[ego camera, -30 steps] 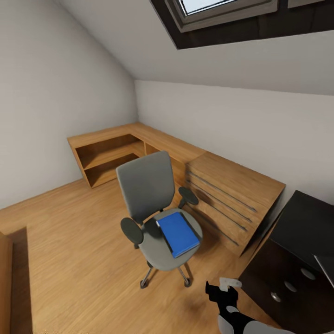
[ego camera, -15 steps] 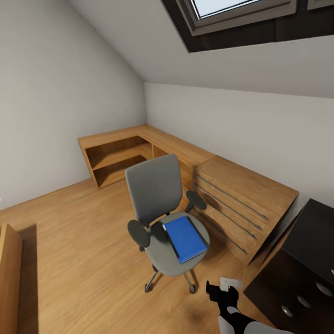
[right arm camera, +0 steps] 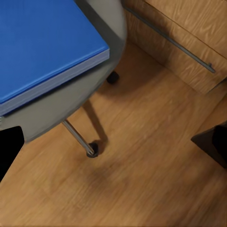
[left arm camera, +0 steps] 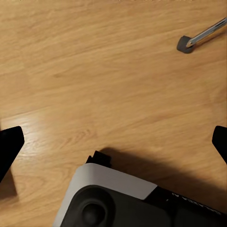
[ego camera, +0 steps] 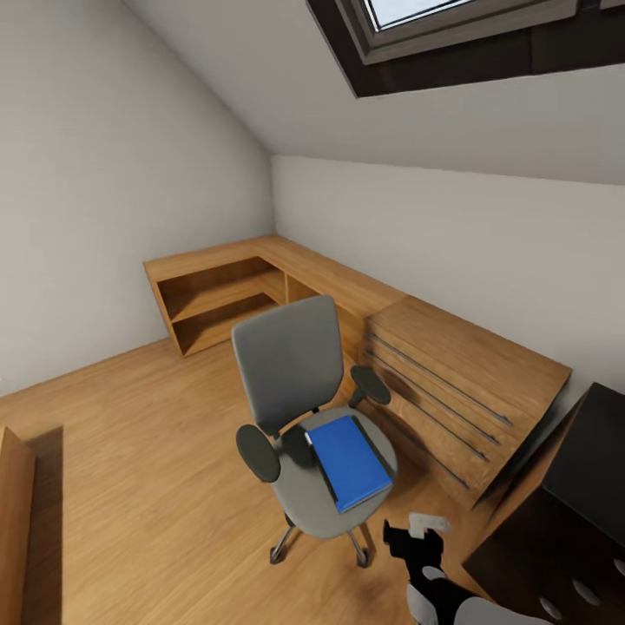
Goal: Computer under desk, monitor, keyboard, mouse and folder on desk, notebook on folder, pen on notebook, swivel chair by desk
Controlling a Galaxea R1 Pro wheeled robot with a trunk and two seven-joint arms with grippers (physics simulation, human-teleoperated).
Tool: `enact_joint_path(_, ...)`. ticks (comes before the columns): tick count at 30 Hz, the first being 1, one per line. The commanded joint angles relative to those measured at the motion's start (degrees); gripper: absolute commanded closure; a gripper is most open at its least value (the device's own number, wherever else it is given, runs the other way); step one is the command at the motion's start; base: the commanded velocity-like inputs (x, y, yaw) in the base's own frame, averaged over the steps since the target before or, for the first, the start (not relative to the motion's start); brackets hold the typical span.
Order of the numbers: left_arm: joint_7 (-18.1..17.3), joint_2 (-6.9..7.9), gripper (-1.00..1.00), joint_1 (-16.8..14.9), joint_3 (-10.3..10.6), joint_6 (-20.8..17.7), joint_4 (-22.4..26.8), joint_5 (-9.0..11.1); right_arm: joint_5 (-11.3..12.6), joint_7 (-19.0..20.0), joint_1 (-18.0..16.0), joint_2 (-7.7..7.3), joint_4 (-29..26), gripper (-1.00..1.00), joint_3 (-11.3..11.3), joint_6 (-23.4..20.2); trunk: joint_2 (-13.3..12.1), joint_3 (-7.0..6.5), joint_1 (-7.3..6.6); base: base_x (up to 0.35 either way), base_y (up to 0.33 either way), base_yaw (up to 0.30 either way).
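The grey swivel chair (ego camera: 288, 365) stands on the wood floor in the middle of the head view, with the bright blue folder (ego camera: 349, 460) lying flat on its seat. In the right wrist view the folder (right arm camera: 42, 42) rests on the grey seat (right arm camera: 71, 106) above a chrome leg and castor (right arm camera: 91, 150). My right gripper (ego camera: 415, 540) hangs low, just in front of the chair and to the right of its base; its jaws stand wide apart, open and empty (right arm camera: 113, 146). The black desk (ego camera: 599, 451) shows at the lower right edge. My left gripper (left arm camera: 113, 142) is open over bare floor.
A light-wood drawer chest (ego camera: 460, 382) with bar handles stands between the chair and the desk. Low wooden corner shelving (ego camera: 217, 295) runs along the far walls. A sloped ceiling with a skylight (ego camera: 451, 26) is overhead. A wooden edge (ego camera: 17, 521) shows at the left.
The whole head view has shifted, so the camera moved: the chair and folder now sit slightly lower and further right, and less of the desk shows. The right gripper keeps its place in the picture.
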State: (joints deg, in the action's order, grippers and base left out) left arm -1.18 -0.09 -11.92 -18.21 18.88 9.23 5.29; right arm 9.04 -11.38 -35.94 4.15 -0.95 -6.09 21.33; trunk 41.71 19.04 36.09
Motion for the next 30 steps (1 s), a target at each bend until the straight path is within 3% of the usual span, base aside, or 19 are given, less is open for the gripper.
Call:
enact_joint_path(1, -0.13, 0.0, -1.0, -0.03, 0.11, 0.17, -0.04, 0.56, 0.49, -0.18, -0.05, 0.01, -0.69, -1.0, -0.53, -0.97, 0.06, 0.07, 0.01, 0.024, 0.0, 0.001)
enact_joint_path(9, -0.13, 0.0, -1.0, -0.03, 0.11, 0.17, -0.08, 0.54, 0.34, -0.39, -0.09, -0.45, -13.1, -1.0, -0.27, -16.27, 0.06, 0.07, 0.01, 0.01, 0.0, 0.0)
enact_joint_path(10, -0.11, 0.0, -1.0, -0.03, 0.11, 0.17, -0.09, 0.56, 0.36, -0.45, -0.09, -0.72, -16.83, -1.0, -0.2, -20.24, 0.06, 0.07, 0.01, 0.003, 0.0, 0.0)
enact_joint_path(16, -0.1, 0.0, -1.0, -0.03, 0.11, 0.15, -0.09, 0.58, 0.46, -0.51, -0.1, -1.88, -25.63, -1.0, -0.05, -30.53, 0.06, 0.07, 0.01, 0.001, 0.0, 0.0)
enact_joint_path(23, -0.09, -0.06, -1.0, -0.03, 0.13, 0.19, -0.09, 0.52, 0.58, -0.49, -0.1, -2.61, -33.48, -1.0, 0.05, -37.42, 0.06, 0.07, 0.01, 0.0, 0.0, 0.0)
enact_joint_path(30, -0.11, -0.08, -1.0, -0.03, 0.13, 0.19, -0.09, 0.51, 0.67, -0.43, -0.1, -2.66, -36.54, -1.0, 0.03, -40.0, 0.06, 0.07, 0.01, 0.0, 0.0, 0.0)
